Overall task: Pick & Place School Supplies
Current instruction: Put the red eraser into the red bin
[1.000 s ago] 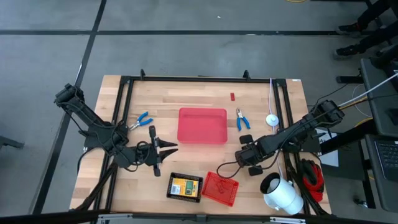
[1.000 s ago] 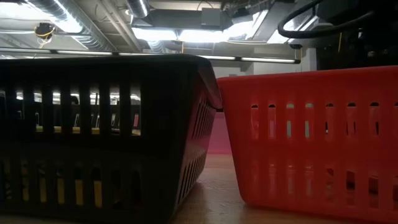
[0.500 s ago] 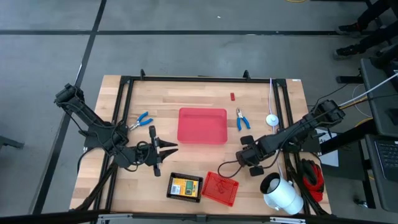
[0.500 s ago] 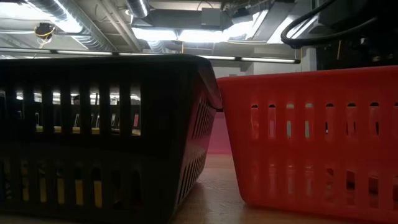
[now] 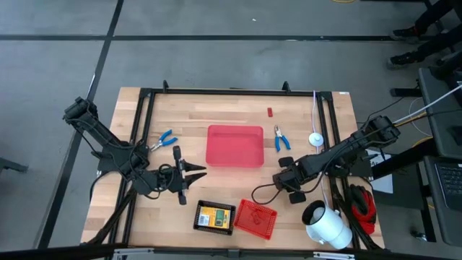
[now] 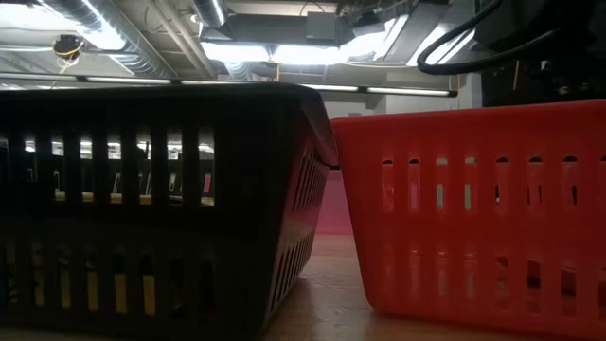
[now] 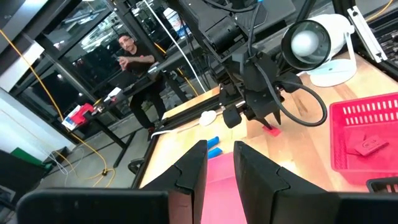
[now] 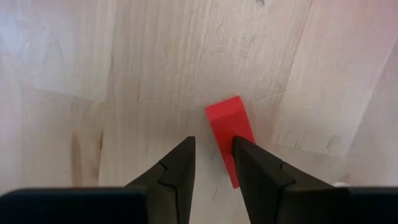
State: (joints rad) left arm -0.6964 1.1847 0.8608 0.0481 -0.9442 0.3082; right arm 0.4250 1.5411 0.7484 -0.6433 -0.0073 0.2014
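Note:
My right gripper point(image 8: 212, 146) points down at the table near its right side, open by a narrow gap, over a small red block point(image 8: 227, 124) that lies flat on the wood. My left gripper point(image 7: 219, 149) hangs open and nothing is in it, left of the large red tray point(image 5: 234, 146). A second red block point(image 5: 271, 112) lies at the far side. One pair of blue-handled pliers point(image 5: 164, 139) lies left of the tray and another point(image 5: 279, 137) lies right of it. A yellow-and-green card box point(image 5: 211, 217) lies in the black tray point(image 5: 229, 211). My right gripper comes at the small red block from above. One finger point(image 8: 255, 168) covers the block's near end point(image 8: 233, 168), and the rest of the block lies flat on the table beyond it. I cannot tell whether the finger touches it.
A red mesh basket point(image 5: 256, 219) stands beside the black tray at the near edge. A white round device point(image 5: 325, 224) sits at the near right. The black tray's wall point(image 6: 151, 208) and the basket's wall point(image 6: 473, 208) fill the low view. Bare wood lies between the red tray and the baskets.

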